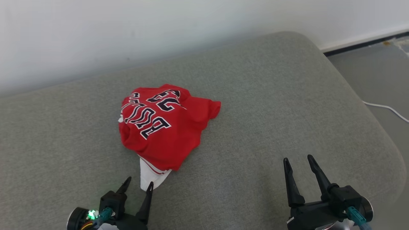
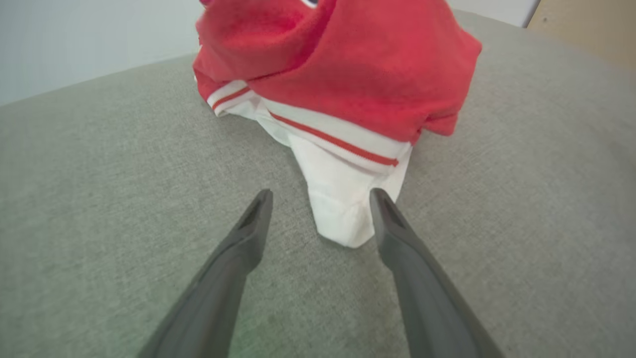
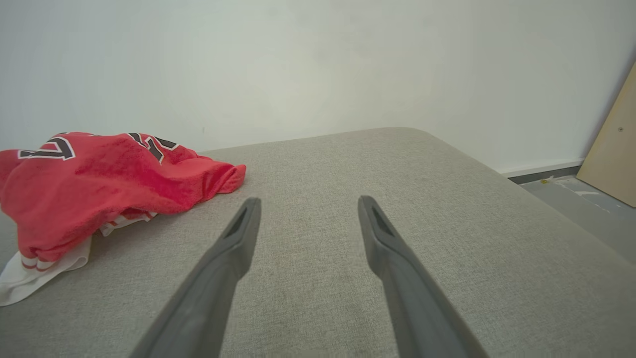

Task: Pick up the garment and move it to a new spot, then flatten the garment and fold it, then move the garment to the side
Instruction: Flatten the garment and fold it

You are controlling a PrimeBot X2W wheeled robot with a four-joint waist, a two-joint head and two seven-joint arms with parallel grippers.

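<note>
The garment (image 1: 163, 127) is a red jersey with dark, white-edged lettering and a white, red-striped part sticking out at its near end. It lies crumpled in a heap on the grey cushion (image 1: 255, 105). My left gripper (image 1: 139, 182) is open just in front of that white part, its right fingertip close beside the cloth. In the left wrist view the white tip of the garment (image 2: 343, 209) reaches between the open left gripper (image 2: 322, 196). My right gripper (image 1: 298, 159) is open over bare cushion well to the right; the right wrist view has the right gripper (image 3: 308, 201) with the garment (image 3: 94, 184) off to its left.
A white wall (image 1: 127, 32) runs behind the cushion. The cushion's rounded right edge drops to a grey floor (image 1: 383, 73) with a white cable (image 1: 386, 108). A pale wooden board (image 3: 613, 159) leans by the wall at the right.
</note>
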